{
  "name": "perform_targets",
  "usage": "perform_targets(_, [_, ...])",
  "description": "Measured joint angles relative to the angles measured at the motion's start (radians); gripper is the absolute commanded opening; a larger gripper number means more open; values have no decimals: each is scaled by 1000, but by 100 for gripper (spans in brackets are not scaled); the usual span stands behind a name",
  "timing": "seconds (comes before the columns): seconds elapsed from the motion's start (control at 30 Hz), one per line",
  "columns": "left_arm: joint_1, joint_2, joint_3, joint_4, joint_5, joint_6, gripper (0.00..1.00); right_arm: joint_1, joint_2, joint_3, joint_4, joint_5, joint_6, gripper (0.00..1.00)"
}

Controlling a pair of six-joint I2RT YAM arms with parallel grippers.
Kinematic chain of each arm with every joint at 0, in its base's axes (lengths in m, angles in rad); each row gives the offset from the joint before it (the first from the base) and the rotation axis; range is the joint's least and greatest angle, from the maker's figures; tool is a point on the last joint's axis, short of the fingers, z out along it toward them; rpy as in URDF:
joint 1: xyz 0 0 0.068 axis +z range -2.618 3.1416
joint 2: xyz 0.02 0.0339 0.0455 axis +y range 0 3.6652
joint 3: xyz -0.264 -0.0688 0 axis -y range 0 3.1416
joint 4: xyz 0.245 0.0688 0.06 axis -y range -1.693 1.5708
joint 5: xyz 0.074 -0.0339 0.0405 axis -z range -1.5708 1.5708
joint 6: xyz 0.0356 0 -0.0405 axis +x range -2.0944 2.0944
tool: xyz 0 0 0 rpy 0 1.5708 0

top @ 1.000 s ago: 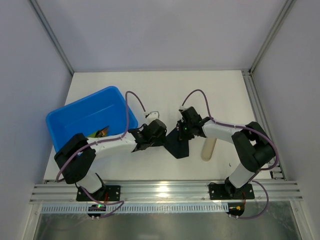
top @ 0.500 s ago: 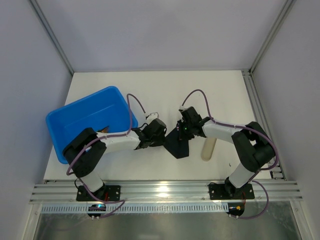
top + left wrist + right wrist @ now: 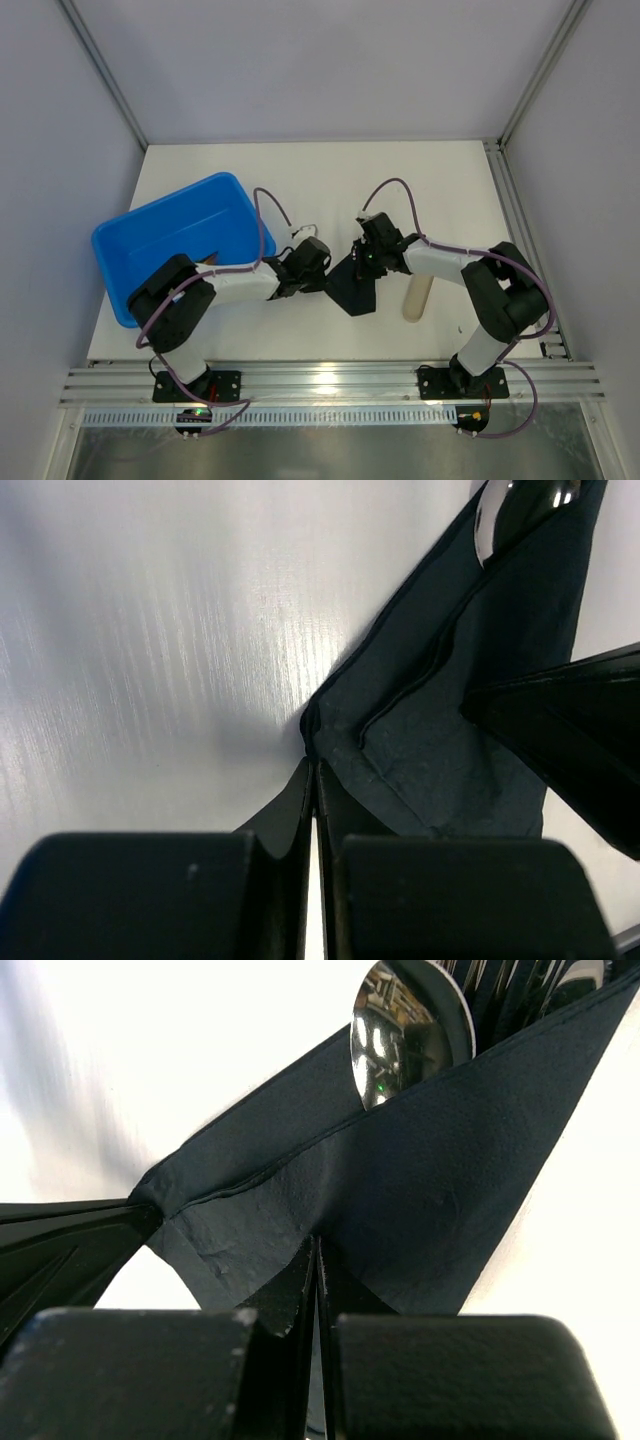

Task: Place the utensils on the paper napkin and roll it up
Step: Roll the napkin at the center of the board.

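Observation:
The black paper napkin [image 3: 355, 288] lies folded over the utensils between both arms. Out of the fold's top sticks a shiny spoon bowl [image 3: 405, 1030] with fork tines [image 3: 500, 974] beside it; the spoon [image 3: 510, 508] also shows in the left wrist view. My left gripper [image 3: 313, 765] is shut, its tips meeting on the napkin's [image 3: 440, 710] left corner. My right gripper [image 3: 318, 1245] is shut on the middle of the napkin's [image 3: 400, 1190] folded flap. In the top view the left gripper [image 3: 327, 280] and right gripper [image 3: 367, 264] flank the napkin.
A blue tub [image 3: 150, 235] stands at the left, with something small and colourful in it behind the left arm. A thick beige cylinder [image 3: 416, 297] lies just right of the napkin. The table's near edge has an aluminium rail [image 3: 330, 382].
My left gripper has gone from open to shut at the napkin's left corner, after edging slightly right. The right gripper stayed shut and still.

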Motion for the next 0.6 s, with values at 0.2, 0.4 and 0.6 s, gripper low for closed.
perform_targets(0.2, [0, -71, -15, 46, 32, 69, 0, 1, 0, 0, 2, -3, 0, 4])
perform_targets(0.4, [-10, -120, -15, 149, 81, 115, 0, 5, 8, 0, 23, -14, 2, 4])
perform_targets(0.6, [-21, -108, -15, 202, 131, 119, 0, 5, 12, 0, 31, -26, 5, 4])
